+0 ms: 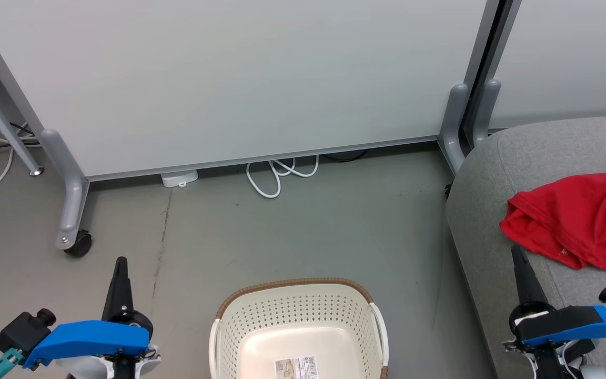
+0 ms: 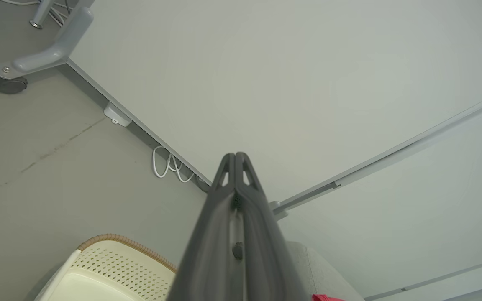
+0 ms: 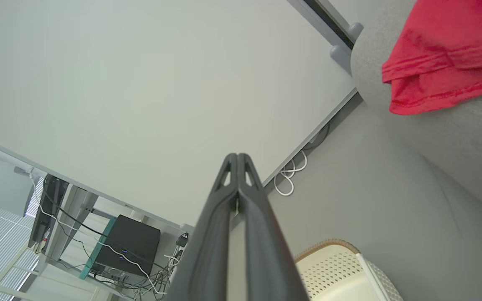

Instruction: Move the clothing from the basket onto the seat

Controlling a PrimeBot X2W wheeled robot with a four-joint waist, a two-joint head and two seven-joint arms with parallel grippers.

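1. The clothing [image 1: 571,221] is lying in a crumpled bright red heap on the seat [image 1: 487,179]. It is lying to the right of the basket [image 1: 292,310], farther from the robot than the basket, and well apart from it.
2. The basket is standing upright on the grey floor [image 1: 282,237], between the two grippers. Its pale inner bottom is showing, with a barcode sticker [image 1: 296,367] lying flat on it.
3. The seat is standing to the right of the basket, with a strip of floor separating the two.
4. The left gripper [image 1: 120,263] is hanging over the floor to the left of the basket. Its two fingers are pressing together with nothing between them and are pointing away from the robot.
5. The right gripper [image 1: 516,252] is hanging to the right of the basket, over the near edge of the seat. Its fingers are also lying together, gripping nothing. In the right wrist view they are standing apart from the clothing.
6. A white partition panel [image 1: 229,79] on wheeled feet is standing beyond the basket. A white cable [image 1: 276,176] is looping on the floor under the panel's lower edge.
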